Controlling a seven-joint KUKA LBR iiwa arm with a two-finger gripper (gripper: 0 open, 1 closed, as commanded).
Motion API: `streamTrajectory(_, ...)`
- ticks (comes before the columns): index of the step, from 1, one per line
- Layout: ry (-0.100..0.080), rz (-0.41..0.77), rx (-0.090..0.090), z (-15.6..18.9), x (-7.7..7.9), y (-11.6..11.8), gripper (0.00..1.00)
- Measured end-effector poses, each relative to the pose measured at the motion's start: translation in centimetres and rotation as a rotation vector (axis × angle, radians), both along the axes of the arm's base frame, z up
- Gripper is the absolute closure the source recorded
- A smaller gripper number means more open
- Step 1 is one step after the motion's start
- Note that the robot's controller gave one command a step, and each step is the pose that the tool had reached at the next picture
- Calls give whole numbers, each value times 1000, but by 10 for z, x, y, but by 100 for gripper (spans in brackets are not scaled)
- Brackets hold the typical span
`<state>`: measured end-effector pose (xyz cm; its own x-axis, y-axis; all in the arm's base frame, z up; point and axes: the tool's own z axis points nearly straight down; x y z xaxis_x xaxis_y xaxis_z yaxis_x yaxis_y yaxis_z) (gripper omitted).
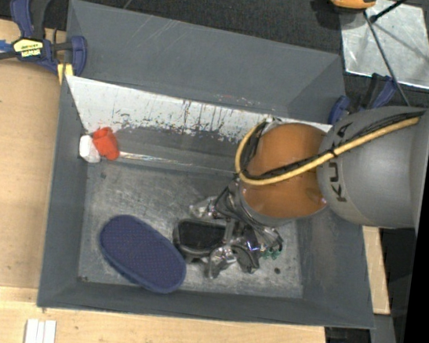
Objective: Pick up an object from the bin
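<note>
My gripper (214, 236) hangs low in the bin's front middle, under the orange cover. It is open, one fingertip (208, 206) behind and the other in front of a flat black rounded thing (192, 236) that lies on the bin floor. Just left of that, a dark blue oval pad (142, 253) rests at the front left, close to the black thing but apart from the gripper.
A small red and white thing (99, 145) lies at the back left against the bin's sloped wall. The arm and its orange cover hide the bin's back right part. Bare floor shows between the red thing and the blue pad.
</note>
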<state>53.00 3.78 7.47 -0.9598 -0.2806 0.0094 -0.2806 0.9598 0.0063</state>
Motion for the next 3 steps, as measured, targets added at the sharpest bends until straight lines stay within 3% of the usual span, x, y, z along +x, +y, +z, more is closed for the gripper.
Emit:
streamTrajectory(1,-2,3,-2,1,0,0,100)
streamTrajectory(2,-16,15,-4,115,-3,8,100)
streamTrajectory(3,-15,383,-3,275,-3,-20,100)
